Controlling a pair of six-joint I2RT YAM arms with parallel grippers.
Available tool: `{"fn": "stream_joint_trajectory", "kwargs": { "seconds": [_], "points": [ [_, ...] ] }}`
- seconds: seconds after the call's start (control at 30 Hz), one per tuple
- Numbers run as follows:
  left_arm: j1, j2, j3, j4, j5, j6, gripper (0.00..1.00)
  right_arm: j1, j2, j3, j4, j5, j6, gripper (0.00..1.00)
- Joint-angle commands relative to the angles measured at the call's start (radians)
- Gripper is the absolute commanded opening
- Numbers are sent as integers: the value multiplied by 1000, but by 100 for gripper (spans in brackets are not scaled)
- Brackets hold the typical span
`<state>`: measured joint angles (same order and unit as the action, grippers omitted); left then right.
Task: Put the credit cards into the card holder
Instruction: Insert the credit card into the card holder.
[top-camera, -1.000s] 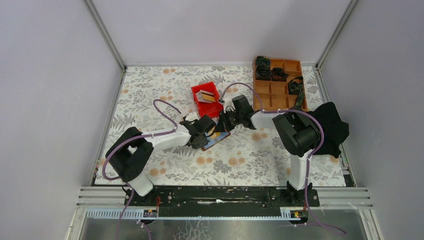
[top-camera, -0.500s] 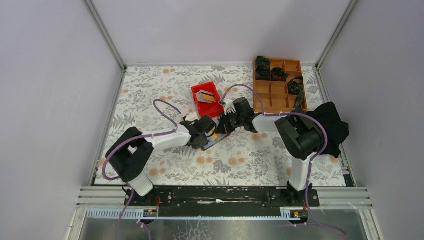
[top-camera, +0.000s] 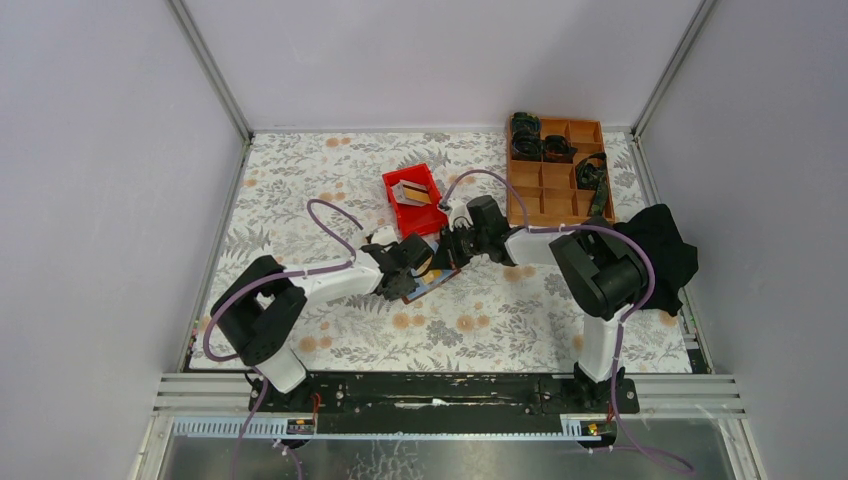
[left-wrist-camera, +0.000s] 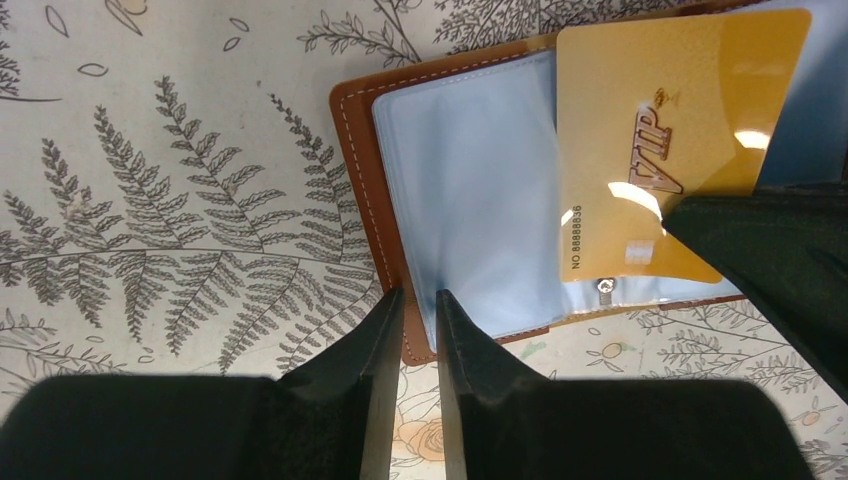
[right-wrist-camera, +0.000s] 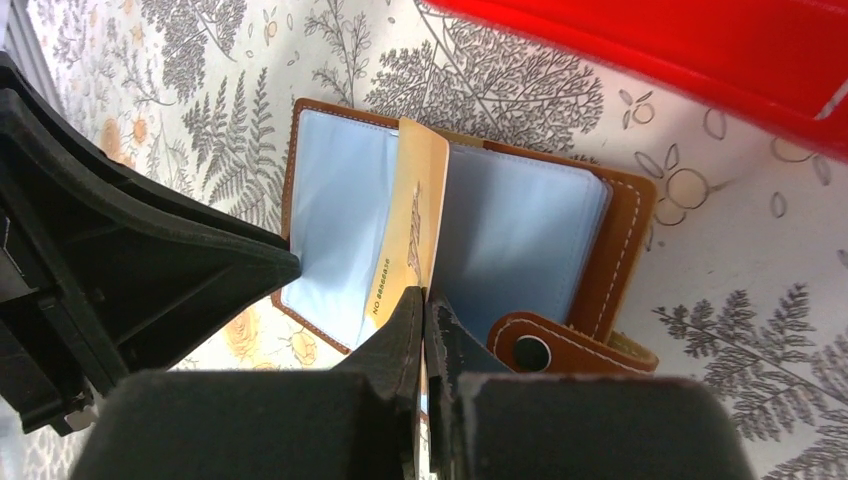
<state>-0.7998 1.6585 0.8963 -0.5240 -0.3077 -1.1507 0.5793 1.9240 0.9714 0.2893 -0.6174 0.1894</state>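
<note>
Two fingers of the right gripper (right-wrist-camera: 424, 300) were pinched on a gold credit card (right-wrist-camera: 415, 200), tilted over the open card holder (left-wrist-camera: 350, 150). Left gripper (left-wrist-camera: 412, 310) fingers stood narrowly apart at the holder's 8 o'clock edge; I could not confirm a grip.

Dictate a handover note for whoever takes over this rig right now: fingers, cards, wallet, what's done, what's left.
Left gripper: fingers narrowly apart at the open card holder's corner, on the table.
Right gripper: shut on the gold VIP card, held on edge over the holder's clear pockets.
Done: holder open, one card in hand, not yet pocketed.
Left: slide it into a pocket, then bring the other cards lying in the red bin.
</note>
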Motion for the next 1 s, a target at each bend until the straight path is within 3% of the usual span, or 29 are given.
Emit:
{"fn": "stream_joint_trajectory", "kwargs": {
  "seconds": [0.0,0.4,0.97],
  "points": [
    [-25,97,-90,-200,59,7,24,47,59,-54,-184,-113,11,0],
    [-38,115,-95,-199,70,6,24,46,127,-22,-255,-158,85,0],
    [-46,131,-95,-197,73,6,24,45,158,-64,-199,-295,234,0]
  ]
}}
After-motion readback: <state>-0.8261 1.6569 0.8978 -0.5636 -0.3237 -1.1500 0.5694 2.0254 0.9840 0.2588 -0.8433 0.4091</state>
